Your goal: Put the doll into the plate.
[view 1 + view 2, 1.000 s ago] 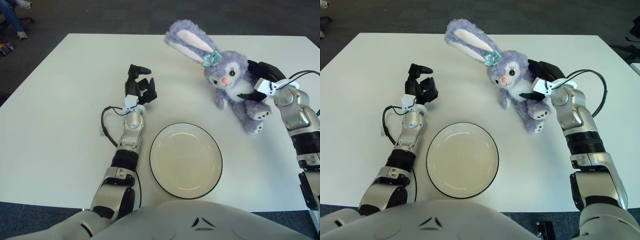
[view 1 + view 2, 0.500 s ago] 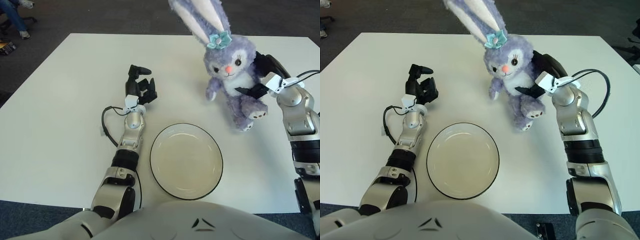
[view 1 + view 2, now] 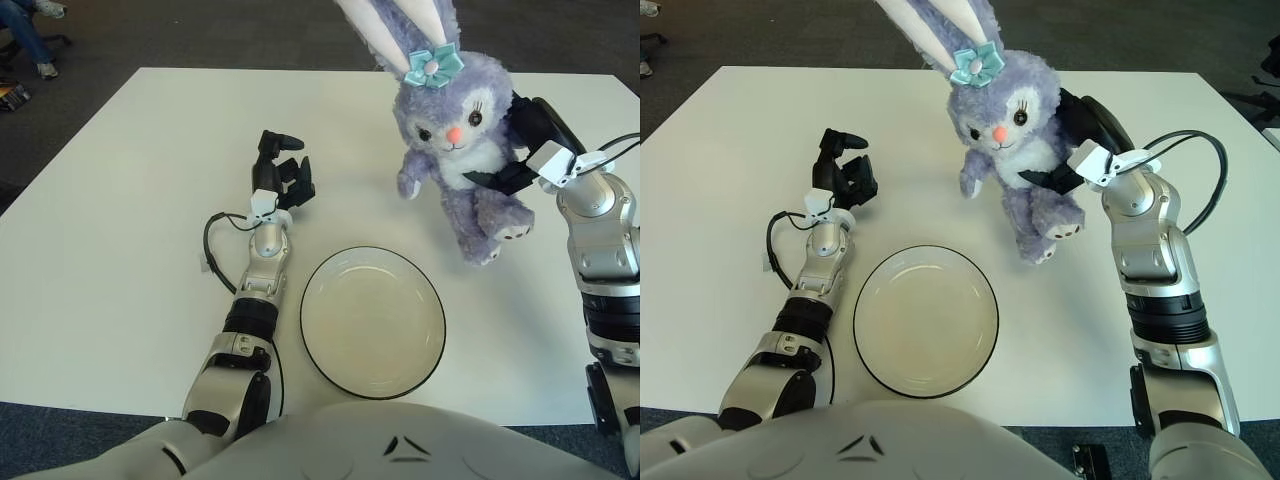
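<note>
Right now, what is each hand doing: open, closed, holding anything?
Left hand: curled, holding nothing, to the left of the plate.
Right hand: closed on the doll, holding it upright beyond the plate.

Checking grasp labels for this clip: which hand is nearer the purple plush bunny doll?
Right. The right hand grips the purple plush bunny doll around its body, above the table. The left hand shows well to the doll's left, up-left of the round black-rimmed plate, holding nothing.

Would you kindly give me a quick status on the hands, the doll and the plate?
Right hand shut on doll, held upright, beyond the plate. Left hand idle left of plate, holding nothing. Plate bare, nothing between it and doll.
</note>
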